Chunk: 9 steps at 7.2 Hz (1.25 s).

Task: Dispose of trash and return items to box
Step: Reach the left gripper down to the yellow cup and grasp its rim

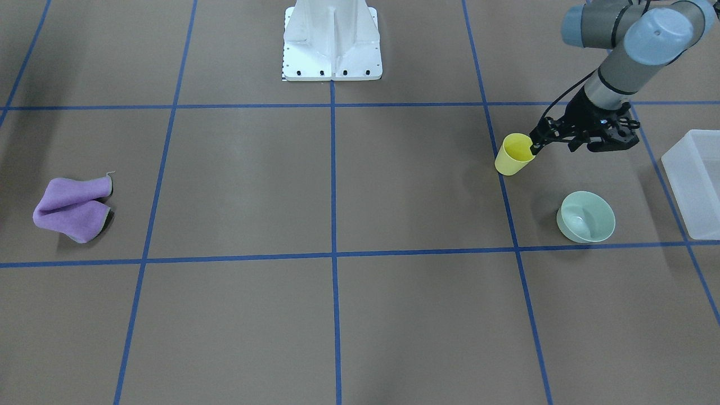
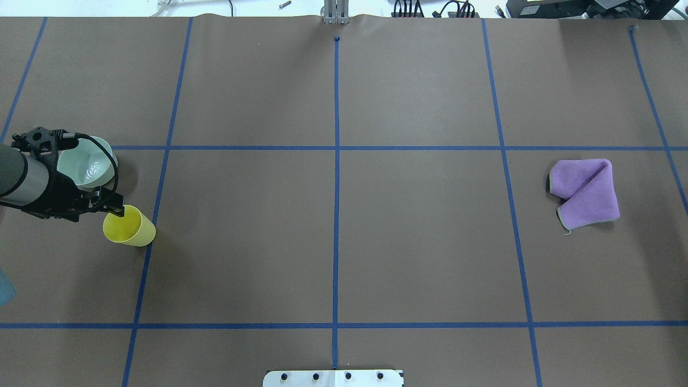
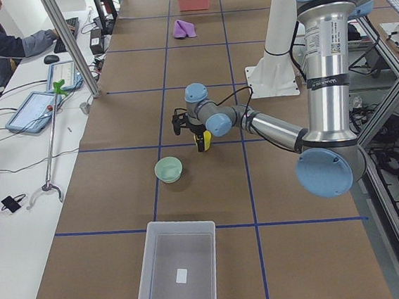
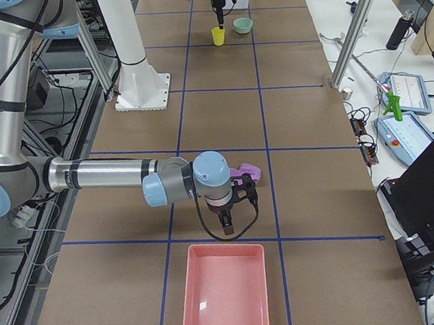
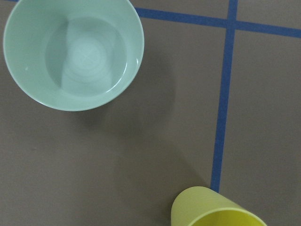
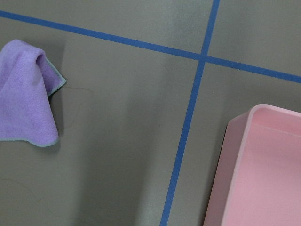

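Observation:
The yellow cup stands upright near a blue tape line, and also shows in the overhead view and the left wrist view. My left gripper reaches down onto its rim and is still almost fully open. The mint-green bowl sits upright and empty beside it, seen from above in the left wrist view. The frosted white box is past the bowl at the table's end. My right gripper hangs at the far end; I cannot tell whether it is open or shut.
A crumpled purple cloth lies at the robot's right end, close to the right gripper. A pink tray sits just beyond it. The white pedestal base stands at the robot's edge. Blue tape lines grid the brown table.

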{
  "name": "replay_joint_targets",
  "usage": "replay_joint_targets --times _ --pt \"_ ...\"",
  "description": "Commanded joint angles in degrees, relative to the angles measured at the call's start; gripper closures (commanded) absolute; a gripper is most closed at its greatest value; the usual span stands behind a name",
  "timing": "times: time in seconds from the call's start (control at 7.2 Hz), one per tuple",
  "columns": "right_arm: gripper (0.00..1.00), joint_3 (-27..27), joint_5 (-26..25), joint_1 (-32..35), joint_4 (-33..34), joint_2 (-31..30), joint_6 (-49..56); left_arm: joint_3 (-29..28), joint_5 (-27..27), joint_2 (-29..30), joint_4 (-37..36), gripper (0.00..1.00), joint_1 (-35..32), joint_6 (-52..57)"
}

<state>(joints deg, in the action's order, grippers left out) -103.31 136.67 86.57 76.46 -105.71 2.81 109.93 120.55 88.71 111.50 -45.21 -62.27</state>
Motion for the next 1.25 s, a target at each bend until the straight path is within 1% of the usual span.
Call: replay_joint_targets --times 0.0,0.14,0.28,0.56,0.69,0.83,0.97,1.11 --pt "0.00 0.03 0.00 0.00 0.00 0.07 0.00 -0.42 -0.05 -0.02 0.21 0.50 1.08 -0.31" --pt "0.00 0.03 0.09 0.00 0.00 -0.02 0.00 -0.77 0.21 -0.02 0.29 0.77 1.26 -0.39" --pt "0.00 0.12 0.44 0.00 0.00 0.07 0.00 -0.77 0.47 0.06 0.29 1.00 1.35 -0.39" --pt "0.00 0.30 0.27 -0.17 0.09 0.51 0.09 0.01 0.65 0.33 0.56 1.00 1.26 -0.39" --pt "0.00 0.82 -0.26 -0.79 0.09 1.64 -0.09 1.84 4.57 0.33 0.38 1.00 0.91 -0.31" --pt "0.00 5.18 0.08 -0.97 0.00 6.61 -0.35 3.08 9.65 0.24 0.47 1.00 -2.40 -0.31" --pt "0.00 7.39 0.09 -1.32 0.00 9.10 -0.87 4.31 13.79 0.24 0.21 1.00 -7.74 0.30" --pt "0.00 7.50 0.17 -2.80 -0.09 10.51 -4.97 4.67 16.79 0.07 0.21 1.00 -14.23 2.14"
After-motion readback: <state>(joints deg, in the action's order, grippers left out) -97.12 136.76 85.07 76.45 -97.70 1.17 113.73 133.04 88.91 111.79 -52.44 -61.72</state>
